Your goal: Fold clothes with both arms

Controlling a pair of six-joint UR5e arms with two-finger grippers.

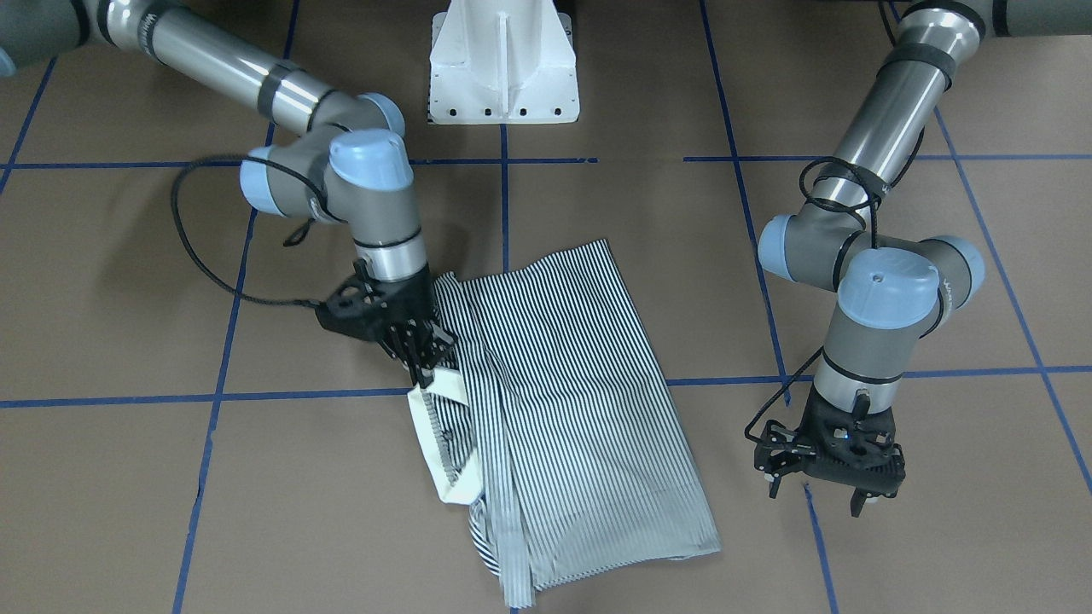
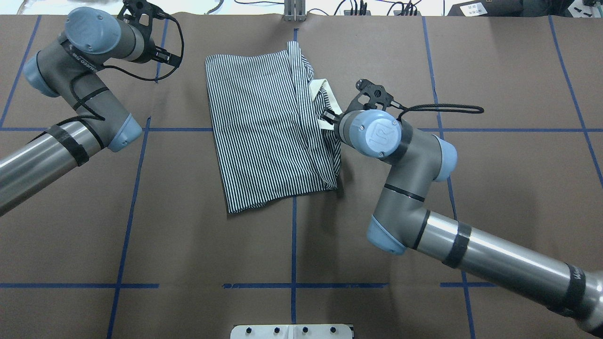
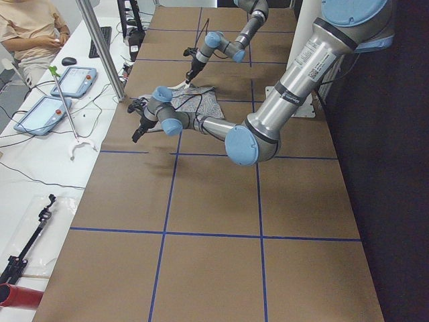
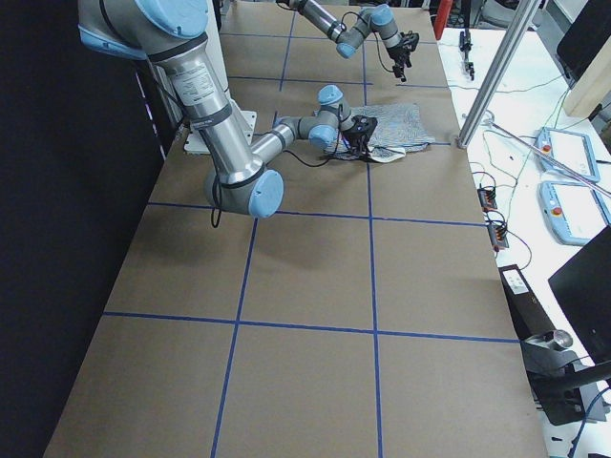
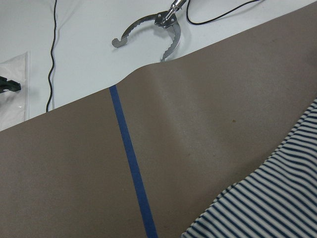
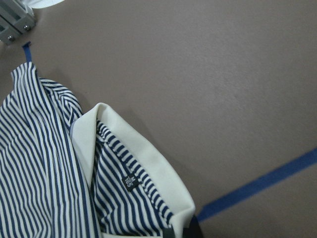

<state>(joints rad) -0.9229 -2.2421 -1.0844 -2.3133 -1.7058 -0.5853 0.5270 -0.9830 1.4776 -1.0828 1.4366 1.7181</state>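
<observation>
Cloth comes first. The polo shirt (image 1: 572,384) lies flat near the middle of the worktop (image 1: 128,477), doubled lengthwise into a long striped panel with one short end toward the robot. On the panel's edge at the robot's right, the white collar (image 6: 143,153) stands up in a loose curl. The right hand (image 1: 423,375) is down on the collar's nearer end with its fingers pressed together. The wrist view shows a dark fingertip (image 6: 190,230) just under the collar's corner, so I judge this to be a pinch on the collar, perhaps with a layer of stripe caught as well.

To do this step well, the right hand should lift only enough to free the collar, then carry it inward over the panel and lay it flat without dragging the layers beneath. A stiff collar is likely to spring back, so it should be pressed down before release.

Farthest off, near the worktop's far edge and well apart from the shirt, the left hand (image 1: 819,490) hangs with its fingers spread wide, holding and touching nothing. It would be most useful brought in to pin the panel's opposite edge.
</observation>
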